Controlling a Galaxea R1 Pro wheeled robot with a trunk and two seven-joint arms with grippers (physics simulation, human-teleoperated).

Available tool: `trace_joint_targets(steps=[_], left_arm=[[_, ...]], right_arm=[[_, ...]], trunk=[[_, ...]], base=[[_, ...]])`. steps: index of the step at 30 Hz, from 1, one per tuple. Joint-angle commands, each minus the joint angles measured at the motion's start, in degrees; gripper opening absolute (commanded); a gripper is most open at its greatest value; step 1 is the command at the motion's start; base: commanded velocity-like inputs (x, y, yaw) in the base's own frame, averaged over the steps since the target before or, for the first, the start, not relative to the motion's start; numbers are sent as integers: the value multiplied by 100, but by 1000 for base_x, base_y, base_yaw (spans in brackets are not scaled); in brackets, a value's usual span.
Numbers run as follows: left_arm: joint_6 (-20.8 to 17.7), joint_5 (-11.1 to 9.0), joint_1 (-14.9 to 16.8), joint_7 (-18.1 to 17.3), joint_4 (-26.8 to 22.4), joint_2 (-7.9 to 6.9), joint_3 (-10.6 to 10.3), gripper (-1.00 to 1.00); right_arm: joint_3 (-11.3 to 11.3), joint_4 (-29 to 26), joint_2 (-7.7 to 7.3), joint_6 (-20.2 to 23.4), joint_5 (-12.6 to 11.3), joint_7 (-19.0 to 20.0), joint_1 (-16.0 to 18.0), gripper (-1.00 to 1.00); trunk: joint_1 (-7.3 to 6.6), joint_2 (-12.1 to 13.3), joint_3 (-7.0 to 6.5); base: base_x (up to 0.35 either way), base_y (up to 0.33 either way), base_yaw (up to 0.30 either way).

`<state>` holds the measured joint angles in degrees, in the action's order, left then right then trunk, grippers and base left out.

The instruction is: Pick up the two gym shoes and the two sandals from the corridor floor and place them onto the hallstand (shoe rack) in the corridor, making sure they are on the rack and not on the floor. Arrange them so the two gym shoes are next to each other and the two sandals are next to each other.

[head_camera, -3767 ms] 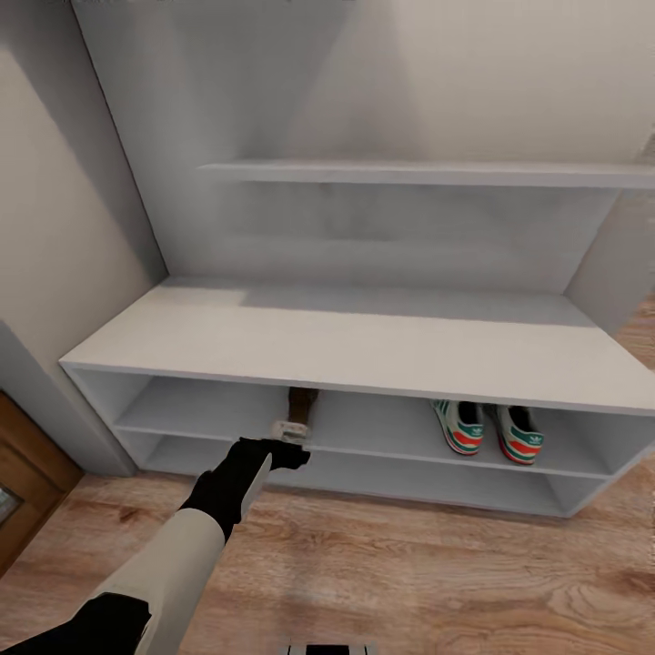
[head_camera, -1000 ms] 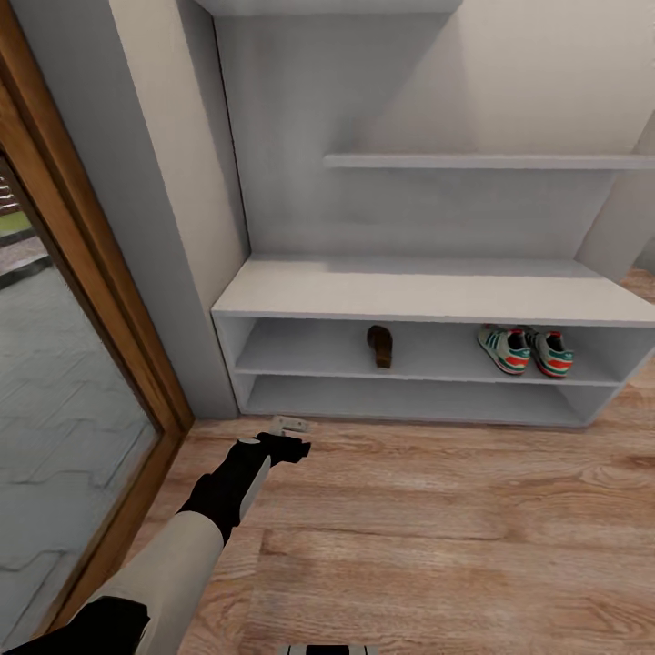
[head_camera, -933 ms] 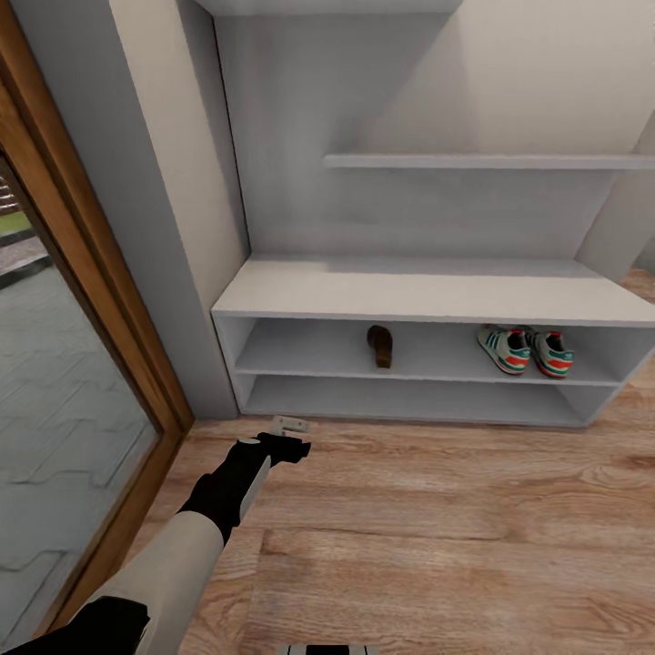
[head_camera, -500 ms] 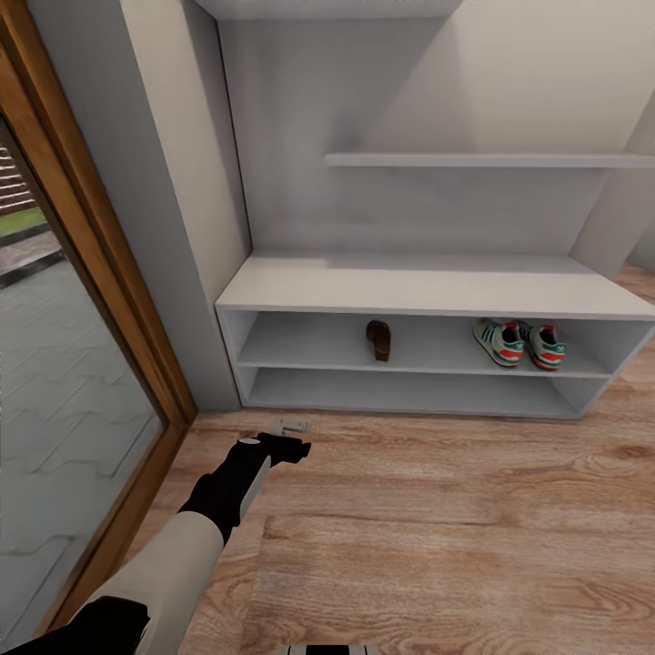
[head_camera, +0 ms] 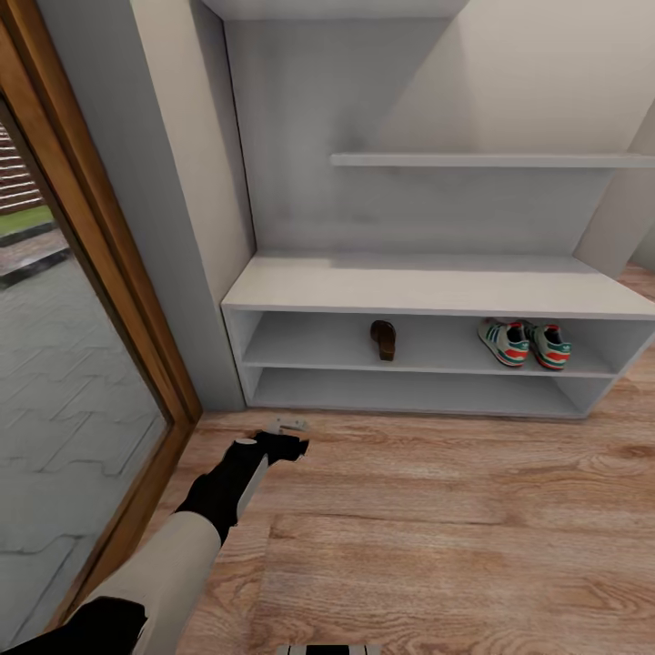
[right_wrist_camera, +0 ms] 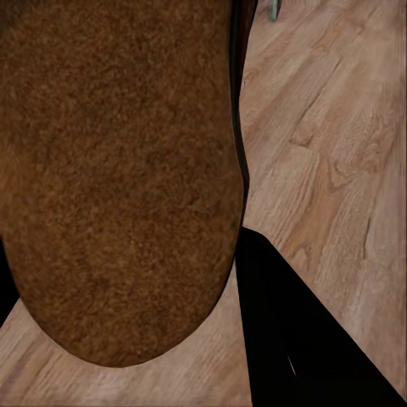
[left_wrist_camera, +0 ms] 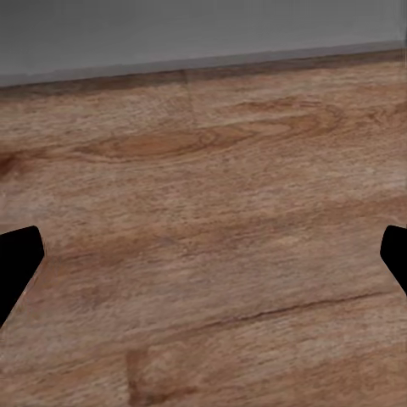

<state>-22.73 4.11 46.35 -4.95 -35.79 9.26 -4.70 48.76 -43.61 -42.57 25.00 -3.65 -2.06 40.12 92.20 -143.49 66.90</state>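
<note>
The pale grey hallstand (head_camera: 437,287) stands against the wall ahead. In its upper shelf opening one brown sandal (head_camera: 383,338) lies near the middle. The two gym shoes (head_camera: 503,340) (head_camera: 551,345) sit side by side at the right end. My left gripper (head_camera: 291,424) hovers open over the wood floor (head_camera: 455,528), well in front of the rack. The left wrist view has its fingers wide apart (left_wrist_camera: 203,259) with bare planks between them. In the right wrist view the other sandal's brown sole (right_wrist_camera: 119,170) sits very close, held in my right gripper (right_wrist_camera: 144,314), one black finger (right_wrist_camera: 297,339) beside it.
A glass door (head_camera: 55,382) with a brown wooden frame (head_camera: 136,300) runs along the left, next to a grey wall pier. A stepped wall shelf (head_camera: 491,160) hangs above the bench. Open floor lies in front of the rack.
Since 3.8 s ago the view has backed away from the rack and my left gripper has left the sandal on the shelf. Over the last second the view only drifts slightly.
</note>
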Motion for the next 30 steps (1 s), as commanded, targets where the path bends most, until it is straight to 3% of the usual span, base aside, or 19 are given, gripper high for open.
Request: trace_joint_targets(steps=[1,2,5,6,10,11,12,13,14,15,17,20,21,22,25,27,28,30], left_arm=[[186,-15,-9,-34,-10,-49,4,100],[642,-125,-68,-47,-10,-105,4,100],[1270,-240,-210,-126,-8,-183,4,100],[1582,-281,-311,-331,-7,-286,4,100],[1878,-327,-424,-1794,-7,-782,4,100],[1911,-334,-438,-2459,-7,-965,4,100],[1920,-335,-440,-2654,-7,-1013,4,100],[1961,-338,-446,-3141,-7,-1116,4,100],[2009,-339,-448,-3396,-7,-1158,4,100],[2118,-340,-452,-3693,-4,-1198,4,100],[2306,-335,-473,-3957,3,-1226,8,100],[2612,-334,-622,-4258,7,-1406,12,100],[2712,-339,-678,-4531,3,-1574,13,100],[2719,-339,-682,-4561,3,-1586,13,100],[2737,-334,-694,-4648,2,-1622,6,100],[2738,-333,-696,-4657,2,-1618,1,100],[2739,-328,-697,-4662,2,-1610,-2,100],[2739,-325,-698,-4663,2,-1606,-3,100]], right_arm=[[2,-7,1,31,88,-29,4,-100],[2,-7,5,31,292,-26,4,-100],[2,-4,48,28,460,-18,4,-100],[2,2,121,25,516,-12,4,-100],[2,7,503,23,568,-6,4,-100],[0,9,704,22,572,-3,4,-100],[-1,9,776,22,574,-1,4,-100],[-19,8,1010,22,579,1,4,-100],[-83,6,1171,22,581,2,4,-100],[-320,4,1417,22,583,3,4,-100],[-876,6,1740,22,580,3,4,-100],[-1957,9,2367,22,573,3,4,-100],[-2655,5,2969,24,580,0,4,-100],[-2777,6,3072,25,581,-1,4,-100],[-3538,0,3588,31,577,-4,4,-100],[-3846,-3,3773,44,575,-5,4,-100],[-4079,-5,3971,193,571,-3,4,-100],[-4238,-6,4189,584,570,3,4,-100]], trunk=[[-1,-2,5],[-1,-2,5],[-1,-2,5],[-1,-2,5],[-1,-2,5],[-1,-2,5],[-1,-2,5],[-1,-2,5],[-1,-2,5],[-1,-2,5],[-1,-2,5],[-1,-2,5],[-1,-2,5],[-1,-2,5],[-1,-2,5],[-1,-2,5],[-1,-2,5],[-1,-2,5]], base=[[0,5,0],[0,3,0],[0,2,0],[0,0,0],[0,0,0],[0,0,0],[0,0,0],[0,0,0],[0,0,0],[0,0,0],[0,0,0],[0,0,0],[0,0,0],[0,0,0],[0,0,0],[0,0,0],[0,0,0],[0,0,0]])
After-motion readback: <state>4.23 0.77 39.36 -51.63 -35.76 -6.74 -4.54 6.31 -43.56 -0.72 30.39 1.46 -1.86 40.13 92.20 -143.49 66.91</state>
